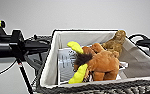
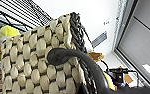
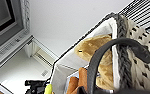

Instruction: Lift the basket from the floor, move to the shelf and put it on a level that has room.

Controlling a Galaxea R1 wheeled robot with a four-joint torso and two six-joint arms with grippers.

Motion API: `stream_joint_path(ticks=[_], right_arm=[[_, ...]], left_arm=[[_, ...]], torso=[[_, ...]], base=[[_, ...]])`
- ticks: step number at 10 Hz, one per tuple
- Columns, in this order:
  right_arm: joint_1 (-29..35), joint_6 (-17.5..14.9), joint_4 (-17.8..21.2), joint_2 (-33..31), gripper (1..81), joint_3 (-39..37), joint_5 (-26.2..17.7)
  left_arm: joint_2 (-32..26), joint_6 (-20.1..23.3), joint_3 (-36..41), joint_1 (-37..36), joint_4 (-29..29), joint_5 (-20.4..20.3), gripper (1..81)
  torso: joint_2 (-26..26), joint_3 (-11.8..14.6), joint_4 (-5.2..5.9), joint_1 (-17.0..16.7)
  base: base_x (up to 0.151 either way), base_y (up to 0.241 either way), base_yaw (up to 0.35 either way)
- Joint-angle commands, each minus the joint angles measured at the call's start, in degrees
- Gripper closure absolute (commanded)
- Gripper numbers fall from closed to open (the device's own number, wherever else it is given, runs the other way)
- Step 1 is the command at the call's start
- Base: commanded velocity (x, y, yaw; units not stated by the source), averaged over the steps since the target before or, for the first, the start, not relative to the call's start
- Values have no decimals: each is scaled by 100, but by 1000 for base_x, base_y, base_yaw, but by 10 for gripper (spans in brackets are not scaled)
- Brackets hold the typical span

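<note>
The basket (image 1: 96, 75) sits high before a pale wall, between the two arms, its long axis running side to side across the head view. Whether the left tool is open or closed cannot be told; the right is almost closed. Cream-and-dark woven sides (image 2: 38, 60), dark looped handles (image 3: 108, 57), and pale lining (image 1: 51, 62) hold orange-brown plush toys (image 1: 103, 63) with yellow-green parts.

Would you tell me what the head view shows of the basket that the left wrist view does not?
Head view alone: the basket's pale lining, the orange-brown plush toy with yellow-green parts and a printed sheet inside. Left wrist view alone: the basket's checkered outer weave, a dark handle arching off its end, black wire tiers behind it and ceiling lights. Both share the basket's dark braided rim and the pale wall behind.
</note>
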Motion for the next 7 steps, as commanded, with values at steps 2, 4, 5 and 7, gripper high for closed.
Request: stream_joint_path(ticks=[2,4,5,7], right_arm=[[721,74,96,657,811,-648,177],[792,74,96,964,811,-981,177],[809,74,96,1079,811,-1132,168],[844,57,96,1316,811,-1510,116]], left_arm=[[463,117,-705,-683,182,-886,811],[681,117,-1012,-788,173,-886,811],[788,117,-1153,-841,173,-842,811],[1015,117,-1503,-903,173,-833,811]], torso=[[0,0,0,0],[0,0,0,0],[0,0,0,0],[0,0,0,0]], base=[[0,0,0],[0,0,0],[0,0,0],[0,0,0]])
